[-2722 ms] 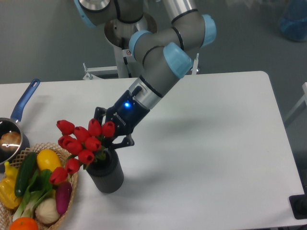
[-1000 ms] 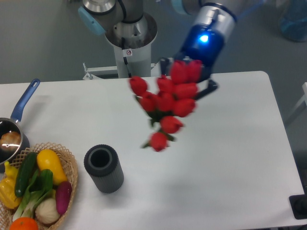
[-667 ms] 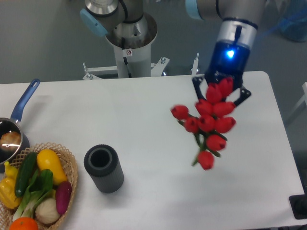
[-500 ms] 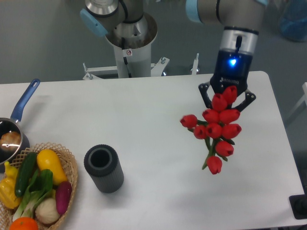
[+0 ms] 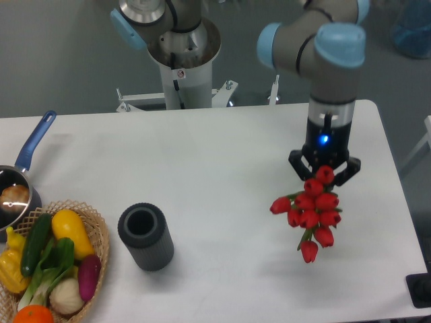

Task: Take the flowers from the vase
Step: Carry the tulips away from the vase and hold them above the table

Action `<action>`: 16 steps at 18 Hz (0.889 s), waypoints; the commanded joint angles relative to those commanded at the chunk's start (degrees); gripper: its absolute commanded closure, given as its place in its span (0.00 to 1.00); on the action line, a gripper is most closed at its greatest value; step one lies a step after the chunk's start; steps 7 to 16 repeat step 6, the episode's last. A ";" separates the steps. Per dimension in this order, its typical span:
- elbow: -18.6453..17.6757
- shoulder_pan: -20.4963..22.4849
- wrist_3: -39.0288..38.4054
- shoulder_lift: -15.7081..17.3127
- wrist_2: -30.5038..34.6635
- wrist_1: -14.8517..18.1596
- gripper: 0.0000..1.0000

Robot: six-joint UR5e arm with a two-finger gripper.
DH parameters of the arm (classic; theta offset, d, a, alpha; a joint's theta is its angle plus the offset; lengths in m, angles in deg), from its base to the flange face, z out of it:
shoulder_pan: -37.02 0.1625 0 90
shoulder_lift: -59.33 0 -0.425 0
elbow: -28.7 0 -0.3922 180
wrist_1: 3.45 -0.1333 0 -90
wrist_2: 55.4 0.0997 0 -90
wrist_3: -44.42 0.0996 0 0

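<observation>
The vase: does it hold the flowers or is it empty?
Empty. The vase shows a bare dark hole; the flowers hang from the gripper.

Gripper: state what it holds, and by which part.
The gripper holds the flowers at the bunch's top end; the buds hang below it. The exact contact is hidden.

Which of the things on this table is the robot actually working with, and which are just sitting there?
Part of the job:
- the flowers, red tulips held in the gripper over the right side of the table
- the vase, dark grey, standing empty

Just lying about:
- the wicker basket of vegetables at lower left
- the blue-handled pot at the left edge
</observation>
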 joint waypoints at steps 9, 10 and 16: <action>8.34 -0.88 0.79 -2.81 1.94 9.39 0.90; 8.34 -0.88 0.79 -2.81 1.94 9.39 0.90; 8.34 -0.88 0.79 -2.81 1.94 9.39 0.90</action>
